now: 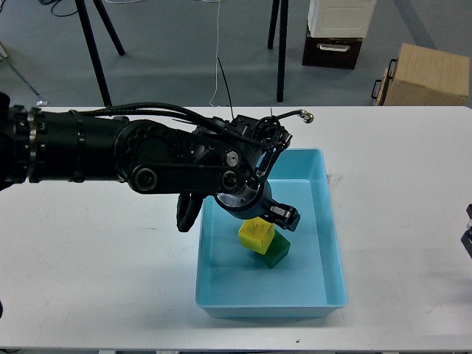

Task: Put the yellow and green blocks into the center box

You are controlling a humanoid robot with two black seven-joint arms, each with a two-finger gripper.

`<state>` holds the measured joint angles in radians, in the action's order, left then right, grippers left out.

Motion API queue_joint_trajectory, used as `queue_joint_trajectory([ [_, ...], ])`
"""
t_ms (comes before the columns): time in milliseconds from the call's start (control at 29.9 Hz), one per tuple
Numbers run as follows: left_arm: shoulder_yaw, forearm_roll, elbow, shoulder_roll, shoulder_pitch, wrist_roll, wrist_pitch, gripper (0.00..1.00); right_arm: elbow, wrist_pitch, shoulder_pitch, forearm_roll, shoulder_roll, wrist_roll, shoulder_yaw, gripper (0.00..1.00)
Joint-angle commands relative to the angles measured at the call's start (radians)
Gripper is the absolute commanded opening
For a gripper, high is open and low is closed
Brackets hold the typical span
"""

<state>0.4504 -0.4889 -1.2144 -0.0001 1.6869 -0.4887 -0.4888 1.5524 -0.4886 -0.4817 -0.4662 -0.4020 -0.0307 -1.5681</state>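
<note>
black and bulky, the left arm (133, 158) reaches in from the left edge across the white table (96, 280) and bends down over the near-left part of the light blue box (324, 243). its left gripper (279, 216) hangs just above the yellow block (255, 234), and the fingers look wide apart with nothing between them, though they are dark and partly foreshortened, so that reading is a cautious one. the yellow block sits inside the box, tilted and resting partly on top of the green block (274, 253), which lies on the box floor just to its right and lower in the view; the two touch. both blocks look like small rigid cubes with smooth painted faces, so i would judge them light, stiff and not fragile, but a little slippery under hard pads (a glossy face gives little bite). if either had to be taken up again, the sound hold would be across two opposite flat faces near the middle, not on the edges or corners, and the tilted yellow one would want the jaws turned to match its lean. the stack seems loose, so a nudge could tip the yellow block off the green. far to the right, at the table's edge, only a sliver of the right gripper (467, 236) shows, too little to say how its fingers stand.
</note>
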Motion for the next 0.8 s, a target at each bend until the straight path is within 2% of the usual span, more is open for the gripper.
queue_joint_trajectory([
  [0,-0.042,0.013,0.006,0.000,0.033,0.000,0.000,1.00,0.000,0.000,0.000,0.000,0.000,-0.002,0.002,1.00],
  [100,-0.099,0.059,0.048,0.000,0.042,0.000,0.000,1.00,0.000,0.000,0.000,0.000,0.000,-0.002,0.002,1.00],
  [201,-0.185,0.084,0.117,0.066,0.031,0.000,0.000,1.00,0.000,0.000,0.000,0.000,0.002,-0.002,0.002,1.00],
  [268,-0.307,0.084,0.154,0.115,-0.001,0.000,0.000,1.00,0.000,0.000,0.000,0.000,0.002,-0.002,0.002,1.00],
  [402,-0.621,0.076,0.216,0.176,-0.154,0.000,0.000,1.00,0.002,0.000,0.002,0.000,0.002,-0.002,0.005,1.00],
  [569,-0.993,0.079,0.292,0.180,-0.297,0.000,0.000,1.00,0.002,0.000,0.006,0.000,0.003,-0.002,0.007,1.00],
  [770,-1.361,0.084,0.302,0.184,-0.504,0.000,0.000,1.00,0.002,0.000,0.011,0.000,0.005,0.000,0.005,1.00],
])
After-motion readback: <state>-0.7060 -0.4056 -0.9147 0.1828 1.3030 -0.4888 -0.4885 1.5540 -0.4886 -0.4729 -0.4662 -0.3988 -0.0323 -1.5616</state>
